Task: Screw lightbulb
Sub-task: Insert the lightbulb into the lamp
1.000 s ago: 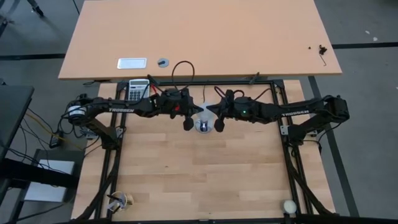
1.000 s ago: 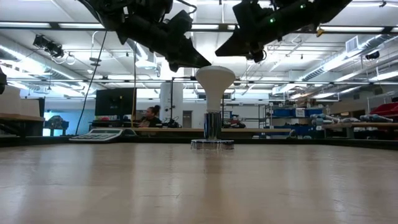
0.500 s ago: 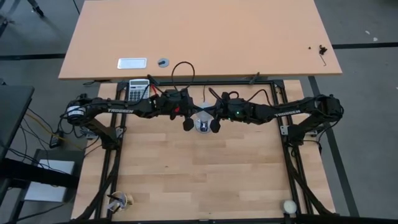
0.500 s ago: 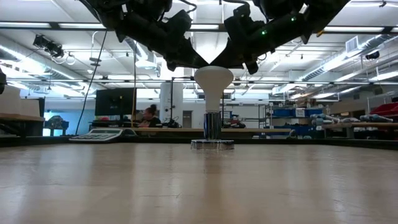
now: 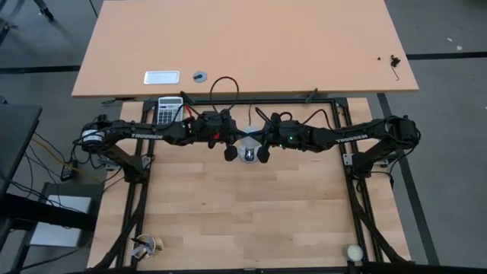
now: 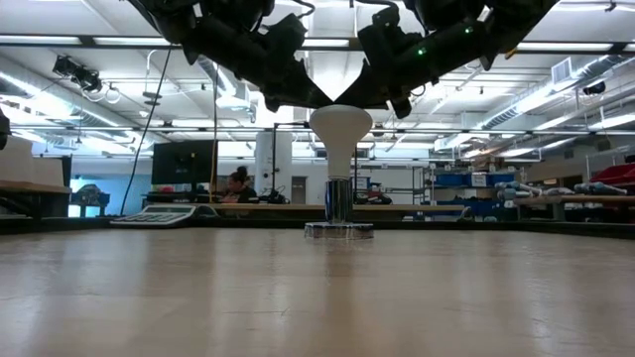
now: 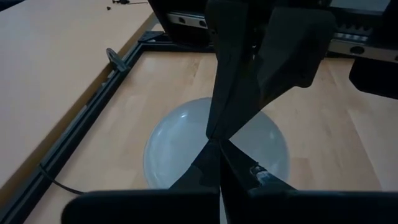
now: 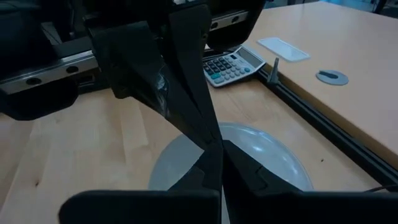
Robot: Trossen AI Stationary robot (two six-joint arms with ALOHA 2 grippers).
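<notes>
The white lightbulb stands upright with its base in the silver socket, at the middle of the table's far part. Its dome shows in the lower middle of the left wrist view and the right wrist view. My left gripper comes in from the left and my right gripper from the right. Both are shut. Their tips meet each other right over the dome's top. My left gripper slants down from the table's left, and its shut fingertips sit at the top of the bulb's dome. They seem to rest on it, but I cannot tell for sure. My right gripper slants down from the table's right. Its shut fingertips meet the left ones over the dome's top. Whether they press the dome, I cannot tell.
A calculator lies at the far left, by the black frame. A cream ball sits at the near right corner and a small item at the near left. A light desk lies beyond the far edge. A person sits far behind.
My right gripper has gone down and toward the table's left, onto the bulb's top, until its tip met the left gripper's tip; over the last half second it has kept still. The bulb stays upright in the socket.
</notes>
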